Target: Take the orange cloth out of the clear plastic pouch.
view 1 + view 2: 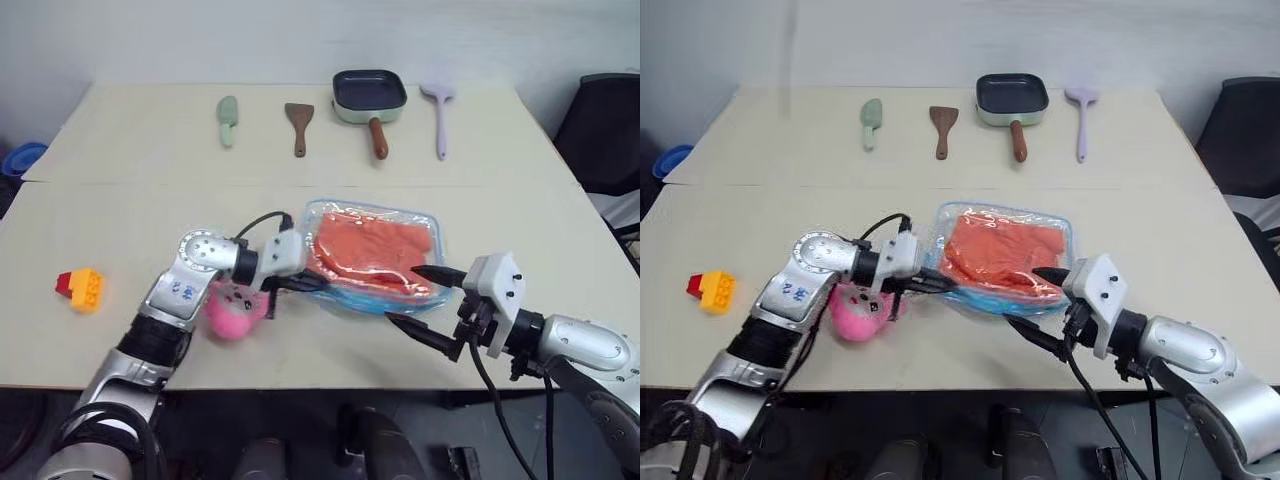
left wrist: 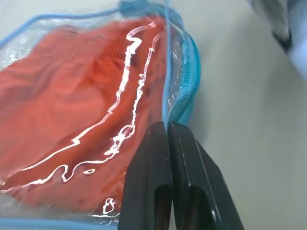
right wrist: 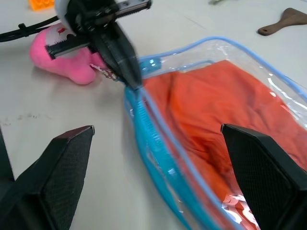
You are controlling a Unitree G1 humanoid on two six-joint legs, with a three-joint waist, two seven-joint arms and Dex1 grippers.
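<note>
Your left tool [image 2: 168, 132] is pinching the blue edge of the clear plastic pouch [image 1: 375, 255] on the worktop [image 1: 120, 220]; the orange cloth [image 1: 370, 245] lies inside; your right tool [image 1: 425, 298] is spread wide beside it; the pink plush charm [image 1: 235, 312] is half hidden.

It looks like a robot test room, not a home kitchen: a plain pale desk [image 1: 120, 220] against a bare white wall carries a neat staged row of small pan [image 1: 369, 97] and spatulas, with toy blocks [image 1: 80, 288] set apart.
</note>
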